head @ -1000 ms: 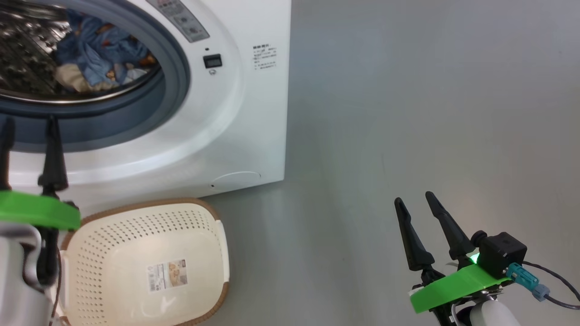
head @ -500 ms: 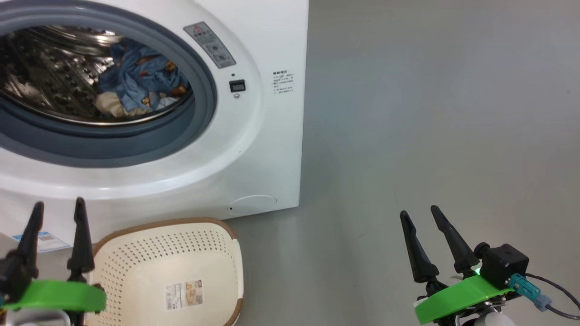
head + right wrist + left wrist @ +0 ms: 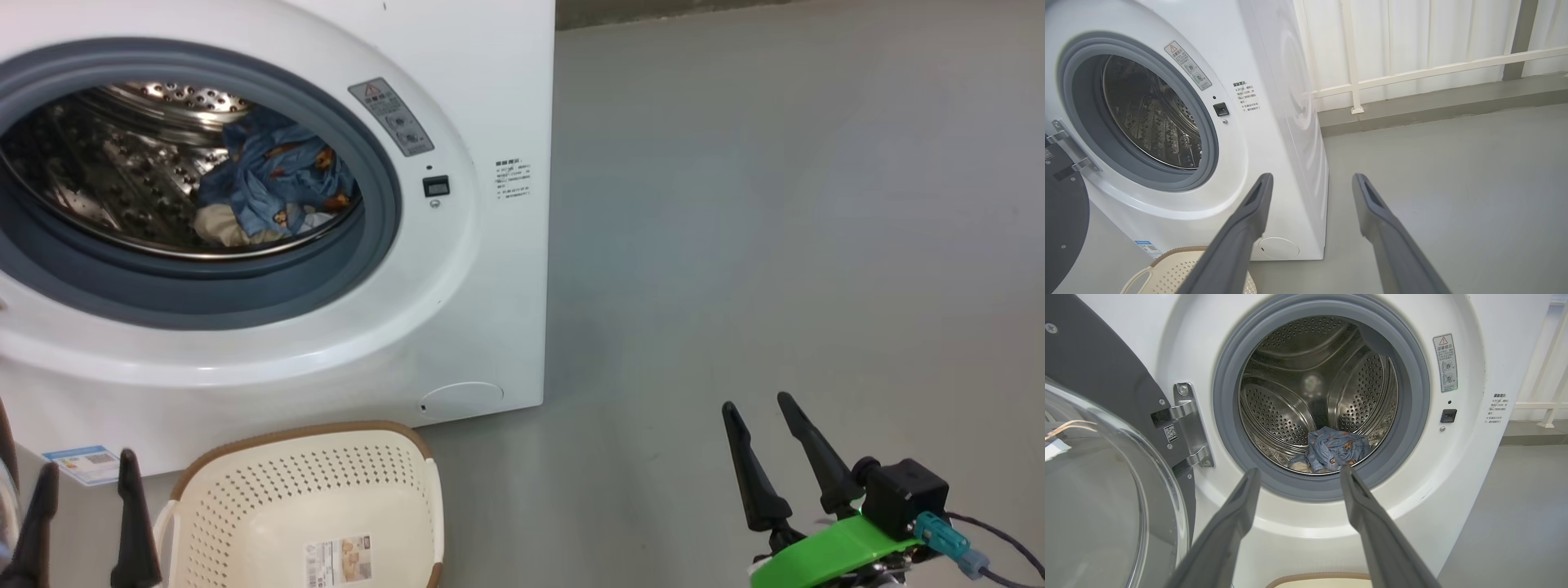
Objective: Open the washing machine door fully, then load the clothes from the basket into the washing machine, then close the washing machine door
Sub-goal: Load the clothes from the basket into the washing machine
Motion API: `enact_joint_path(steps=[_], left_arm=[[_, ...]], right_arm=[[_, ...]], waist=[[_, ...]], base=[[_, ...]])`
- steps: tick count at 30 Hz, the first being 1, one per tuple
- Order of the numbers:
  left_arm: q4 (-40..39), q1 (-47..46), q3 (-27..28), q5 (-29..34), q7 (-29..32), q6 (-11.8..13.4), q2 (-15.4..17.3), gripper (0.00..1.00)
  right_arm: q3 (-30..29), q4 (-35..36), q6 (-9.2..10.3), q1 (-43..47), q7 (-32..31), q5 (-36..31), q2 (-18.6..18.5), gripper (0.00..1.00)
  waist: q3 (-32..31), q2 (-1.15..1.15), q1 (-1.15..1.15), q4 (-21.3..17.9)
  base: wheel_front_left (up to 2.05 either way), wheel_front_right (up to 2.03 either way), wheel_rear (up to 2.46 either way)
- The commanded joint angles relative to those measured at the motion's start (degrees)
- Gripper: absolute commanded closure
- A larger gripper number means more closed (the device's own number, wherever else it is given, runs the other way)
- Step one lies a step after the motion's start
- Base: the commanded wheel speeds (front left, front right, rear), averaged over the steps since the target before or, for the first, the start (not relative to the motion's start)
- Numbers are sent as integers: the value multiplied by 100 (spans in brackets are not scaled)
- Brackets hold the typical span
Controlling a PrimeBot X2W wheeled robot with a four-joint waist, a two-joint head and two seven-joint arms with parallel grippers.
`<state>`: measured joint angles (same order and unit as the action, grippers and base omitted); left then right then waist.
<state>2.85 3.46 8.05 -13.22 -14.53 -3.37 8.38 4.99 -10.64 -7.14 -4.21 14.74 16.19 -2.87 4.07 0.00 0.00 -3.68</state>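
- The left gripper (image 3: 86, 490), at 7 o'clock in the head view, has its fingers spread and holds nothing. It points at the washing machine (image 3: 490, 310).
- The right gripper (image 3: 758, 404), at 5 o'clock, is spread too, above the floor (image 3: 775, 229).
- A warning sticker (image 3: 390, 117) with a red triangle sits at the opening's 2 o'clock; its print is unreadable.
- The blue bear-print clothes (image 3: 1335, 451) lie in the drum at 5 o'clock.
- The door (image 3: 1094, 367) hangs open at 9 o'clock.
- The basket (image 3: 326, 490) stands at the machine's 6 o'clock.

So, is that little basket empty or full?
Empty: the basket holds nothing but the label sticker on its bottom. The blue bear-print garment lies in the washing machine's drum.
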Motion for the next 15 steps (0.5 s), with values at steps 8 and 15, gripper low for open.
enact_joint_path(steps=[8, 15], left_arm=[[-292, 392, 411, 238, -47, -111, -252, 0], [-193, 603, 382, 326, -47, -176, -391, 0]], right_arm=[[205, 148, -35, 63, 26, -228, 0, 0], [242, 172, -35, 65, 26, -336, 0, 0]], waist=[[-165, 0, 0, -17], [-227, 0, 0, -21]], base=[[0, 0, 0], [0, 0, 0]])
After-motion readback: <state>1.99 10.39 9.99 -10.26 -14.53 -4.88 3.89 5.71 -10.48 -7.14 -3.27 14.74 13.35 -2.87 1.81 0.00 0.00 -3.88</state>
